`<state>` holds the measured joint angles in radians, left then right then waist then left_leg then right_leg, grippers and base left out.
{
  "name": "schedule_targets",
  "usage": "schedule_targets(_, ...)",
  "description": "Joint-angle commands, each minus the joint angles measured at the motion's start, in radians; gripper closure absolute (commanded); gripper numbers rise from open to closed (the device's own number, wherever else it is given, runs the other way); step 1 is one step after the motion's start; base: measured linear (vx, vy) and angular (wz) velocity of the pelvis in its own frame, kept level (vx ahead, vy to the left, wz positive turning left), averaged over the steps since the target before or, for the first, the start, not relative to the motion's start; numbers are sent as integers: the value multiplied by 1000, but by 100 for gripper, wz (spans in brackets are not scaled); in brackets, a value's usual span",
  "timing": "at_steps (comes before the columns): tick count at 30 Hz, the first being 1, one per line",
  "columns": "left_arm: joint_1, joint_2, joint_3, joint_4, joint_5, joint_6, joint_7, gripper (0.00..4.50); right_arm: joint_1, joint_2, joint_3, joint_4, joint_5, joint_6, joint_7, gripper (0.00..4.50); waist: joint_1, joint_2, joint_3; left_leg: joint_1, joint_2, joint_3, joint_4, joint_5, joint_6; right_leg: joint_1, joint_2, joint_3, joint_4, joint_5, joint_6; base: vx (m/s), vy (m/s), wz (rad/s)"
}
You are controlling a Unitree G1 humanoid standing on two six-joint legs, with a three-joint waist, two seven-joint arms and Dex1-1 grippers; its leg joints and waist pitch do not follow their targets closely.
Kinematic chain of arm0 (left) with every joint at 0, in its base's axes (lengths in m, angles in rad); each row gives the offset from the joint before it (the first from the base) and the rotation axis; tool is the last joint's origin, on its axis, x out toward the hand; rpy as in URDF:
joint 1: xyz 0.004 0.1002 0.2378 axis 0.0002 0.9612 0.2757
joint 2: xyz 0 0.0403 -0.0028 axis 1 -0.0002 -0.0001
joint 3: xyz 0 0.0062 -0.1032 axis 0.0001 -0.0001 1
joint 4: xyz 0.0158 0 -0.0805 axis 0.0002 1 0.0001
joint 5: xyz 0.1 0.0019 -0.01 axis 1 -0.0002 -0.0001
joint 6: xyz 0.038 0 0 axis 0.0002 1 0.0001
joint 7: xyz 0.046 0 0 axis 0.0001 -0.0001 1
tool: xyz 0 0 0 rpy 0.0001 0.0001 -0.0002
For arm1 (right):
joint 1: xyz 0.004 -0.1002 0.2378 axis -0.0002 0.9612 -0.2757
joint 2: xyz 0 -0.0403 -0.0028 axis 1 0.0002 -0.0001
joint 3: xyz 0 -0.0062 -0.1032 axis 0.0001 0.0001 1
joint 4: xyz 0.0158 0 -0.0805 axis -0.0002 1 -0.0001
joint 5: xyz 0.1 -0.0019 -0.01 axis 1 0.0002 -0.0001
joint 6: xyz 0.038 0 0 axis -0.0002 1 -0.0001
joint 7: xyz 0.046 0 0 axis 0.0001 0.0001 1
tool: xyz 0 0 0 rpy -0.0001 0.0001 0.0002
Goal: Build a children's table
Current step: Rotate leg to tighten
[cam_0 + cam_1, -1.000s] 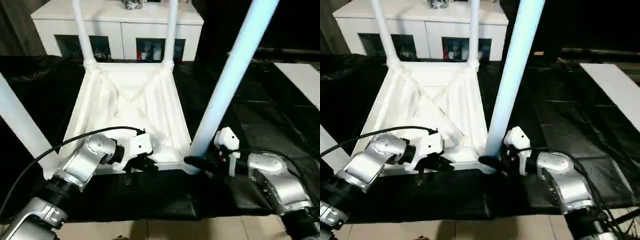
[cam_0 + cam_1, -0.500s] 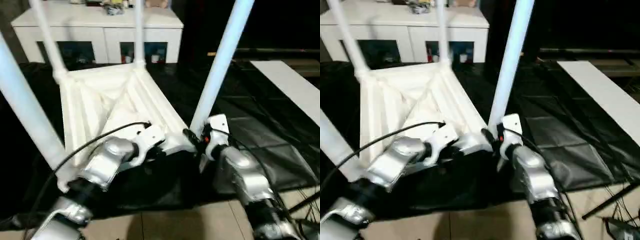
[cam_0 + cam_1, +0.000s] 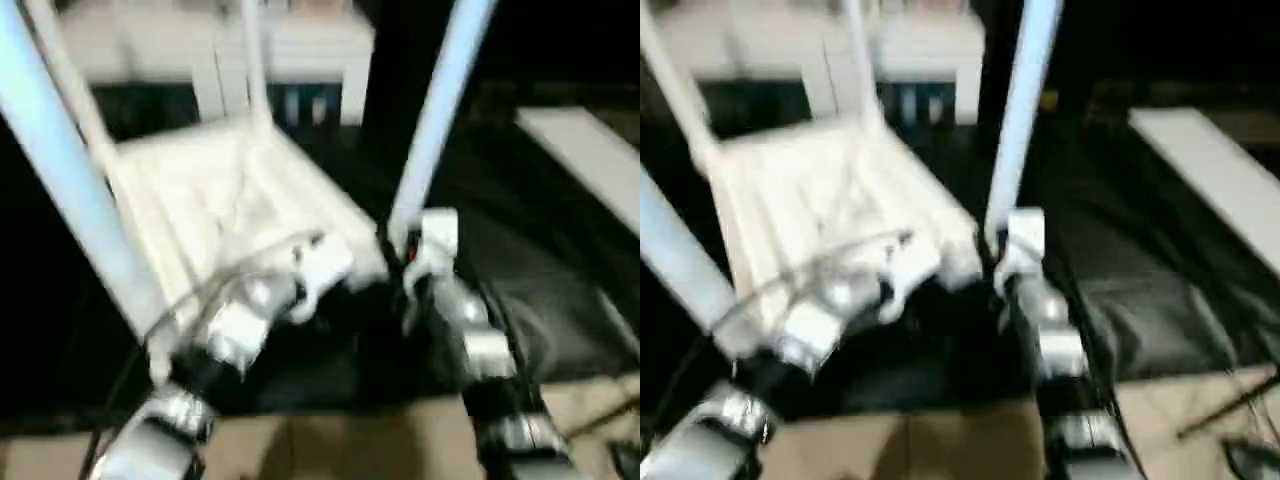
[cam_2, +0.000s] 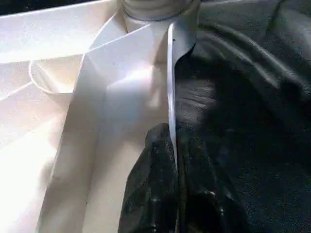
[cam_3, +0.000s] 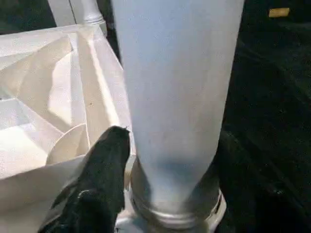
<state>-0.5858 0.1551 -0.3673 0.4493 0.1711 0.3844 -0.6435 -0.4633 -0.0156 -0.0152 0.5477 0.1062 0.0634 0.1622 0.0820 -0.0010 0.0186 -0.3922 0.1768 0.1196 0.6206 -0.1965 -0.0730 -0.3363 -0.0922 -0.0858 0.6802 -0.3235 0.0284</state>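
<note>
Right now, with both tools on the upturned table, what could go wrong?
1. The left tool pinches only the thin rim of the tabletop; it could slip off.
2. The right tool has one finger beside the leg at its socket; a push there might tilt the leg.

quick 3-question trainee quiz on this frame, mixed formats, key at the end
1. True or false: the small all-white plastic table lies with its ribbed underside up, round tapering white legs rising from it.
2. The left gripper is shut on: A) a leg B) the thin rim of the tabletop C) the black sheet
3. Fill in: the right gripper sits at the base of the near-right ___, one black finger alongside it.

Key: 1 true; 2 B; 3 leg
</note>
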Motion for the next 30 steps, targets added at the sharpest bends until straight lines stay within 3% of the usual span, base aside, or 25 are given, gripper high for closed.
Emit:
schedule_targets(1, 14, 8, -8, 11, 3, -46, -14, 450, 30, 6, 76, -37, -7, 3, 65, 146, -3, -5, -55, 28, 32, -10, -35, 441, 193, 23, -42, 44, -58, 566, -225, 0, 0, 0)
schedule_targets(2, 18, 16, -8, 6, -2, -46, -27, 450, 37, -8, 80, -53, -11, 0, 74, 134, 5, -14, -47, 10, 23, 9, -48, 265, 184, 40, -53, 50, -72, 546, -234, 0, 0, 0)
schedule_targets(3, 27, 40, -18, -9, -7, -61, -70, 450, 60, -43, 79, -100, -20, 1, 100, 126, 11, -13, -46, 10, 29, 12, -59, 135, 161, 45, -56, 52, -81, 480, -224, 0, 0, 0)
schedule_targets(5, 37, 62, -21, -25, -10, -50, -93, 450, 82, -79, 80, -147, -21, 8, 139, 103, 10, -11, -44, 11, 38, 8, -71, 70, 139, 49, -52, 48, -83, 432, -213, 0, 0, 0)
schedule_targets(9, 46, 116, -24, -31, -17, -71, -153, 450, 145, -185, 87, -260, 18, 40, 302, 96, 3, -4, -41, 20, 52, 5, -81, 28, 140, 40, -52, 46, -89, 380, -226, 0, 0, 0)
schedule_targets(11, 48, 153, -26, -33, -26, -95, -202, 450, 195, -271, 96, -331, 71, 54, 451, 96, 5, -5, -43, 20, 55, 5, -81, 16, 156, 46, -52, 46, -92, 379, -228, 0, 0, 0)
schedule_targets(15, 58, 190, -38, -48, -44, -138, -289, 450, 233, -348, 108, -360, 88, 40, 548, 96, 3, -10, -39, 19, 53, 13, -84, -1, 160, 38, -55, 52, -96, 342, -252, 0, 0, 0)
schedule_targets(17, 65, 209, -48, -61, -59, -166, -340, 450, 241, -364, 103, -364, 90, 44, 566, 96, 2, -10, -38, 19, 53, 15, -85, -9, 156, 37, -56, 55, -98, 327, -260, 0, 0, 0)
schedule_targets(20, 82, 255, -75, -104, -89, -182, -456, 450, 244, -386, 75, -365, 115, 75, 597, 59, 3, -12, -38, 22, 53, 21, -82, 6, 160, 31, -54, 59, -94, 342, -283, 0, 0, 0)
schedule_targets(21, 86, 269, -80, -122, -104, -172, -494, 450, 240, -397, 76, -360, 118, 79, 611, 46, 9, -7, -39, 29, 54, 23, -81, 5, 161, 25, -56, 61, -95, 340, -290, 0, 0, 0)
schedule_targets(26, 91, 296, -93, -179, -138, -137, -578, 450, 233, -428, 103, -349, 128, 92, 686, 5, 7, -9, -38, 23, 54, 24, -80, 20, 173, 28, -54, 59, -91, 354, -302, 0, 0, 0)
schedule_targets(30, 82, 292, -94, -167, -132, -148, -581, 450, 236, -450, 141, -356, 136, 94, 770, 5, 12, -13, -39, 24, 54, 26, -77, 22, 183, 28, -56, 60, -91, 356, -311, 0, 0, 0)
